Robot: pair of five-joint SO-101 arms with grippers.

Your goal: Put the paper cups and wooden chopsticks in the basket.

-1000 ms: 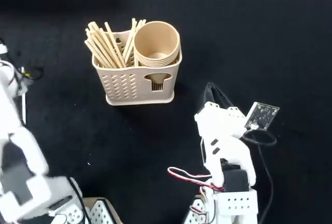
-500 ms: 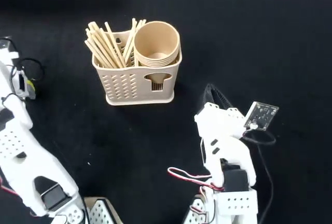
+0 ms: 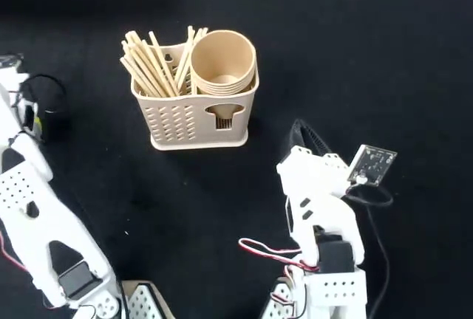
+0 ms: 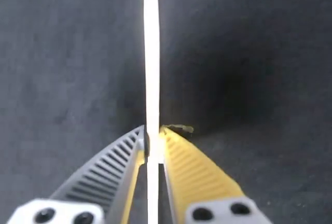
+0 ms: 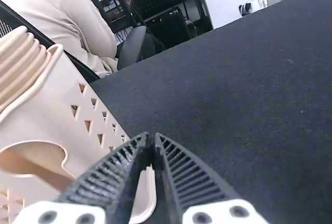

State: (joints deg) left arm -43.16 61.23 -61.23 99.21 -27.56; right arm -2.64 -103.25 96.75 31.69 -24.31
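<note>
A beige basket (image 3: 194, 123) stands left of the table's middle. It holds a bundle of wooden chopsticks (image 3: 151, 64) in one half and stacked paper cups (image 3: 222, 60) in the other. At the table's left edge, my left gripper (image 3: 33, 116) (image 4: 152, 133) is shut on a single wooden chopstick (image 4: 150, 53), which runs straight out past the fingertips over the black cloth. My right gripper (image 3: 298, 124) (image 5: 152, 140) is shut on nothing, raised over the cloth just right of the basket (image 5: 46, 105). The cup rims (image 5: 15, 63) show above the basket wall.
Black cloth covers the whole table. The right arm's wrist camera board (image 3: 373, 164) and a cable loop (image 3: 369, 197) sit beside that arm. The arm bases (image 3: 140, 300) are at the near edge. Open cloth lies right of and behind the basket.
My left arm has come down at the table's left edge, its gripper ending at the table top. The right arm and the basket have not moved.
</note>
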